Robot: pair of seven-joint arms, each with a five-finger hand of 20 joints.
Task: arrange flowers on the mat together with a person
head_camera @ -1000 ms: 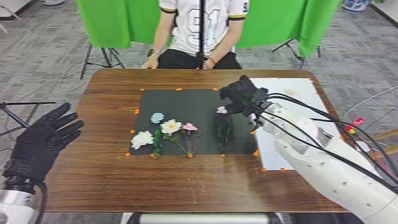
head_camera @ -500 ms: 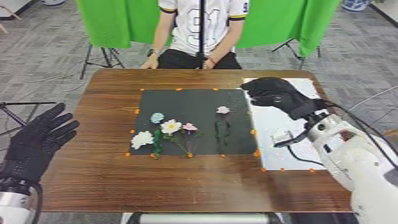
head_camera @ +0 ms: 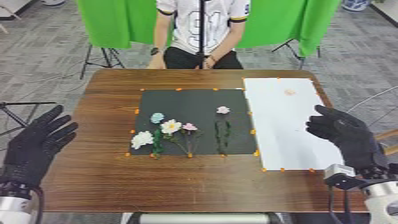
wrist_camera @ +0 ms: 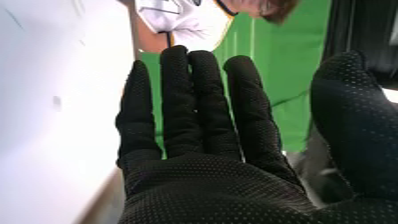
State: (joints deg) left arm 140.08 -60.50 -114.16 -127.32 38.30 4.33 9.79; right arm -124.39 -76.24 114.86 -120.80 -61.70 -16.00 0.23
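Head view. The black mat point(head_camera: 182, 102) lies on the worktop point(head_camera: 195, 185), its edges marked by orange tabs point(head_camera: 253, 132), presumably to fix its position. From its centre, a large white flower point(head_camera: 141, 139) sits at 8 o'clock, a blue flower point(head_camera: 157, 118) between 9 and 10. A yellow-centred white flower point(head_camera: 171, 127) and a small pink flower point(head_camera: 189, 127) lie beside each other nearer the centre. A lone pink flower point(head_camera: 223, 109) lies apart towards 2 o'clock. Stems point roughly to 6 o'clock. The white sheet point(head_camera: 280, 135) adjoins at 3 o'clock, a pale pink patch point(head_camera: 290, 92) at its 12 (possibly a bloom; unconfirmed). The left robot hand point(head_camera: 35, 145), at the worktop's 9 o'clock, is spread and holds nothing. No label is legible on mat or flowers.

Right wrist view. The right robot hand point(wrist_camera: 209, 185) has straight fingers, thumb well apart, pinching nothing. It appears free; placement seems finished or awaiting the person's turn.
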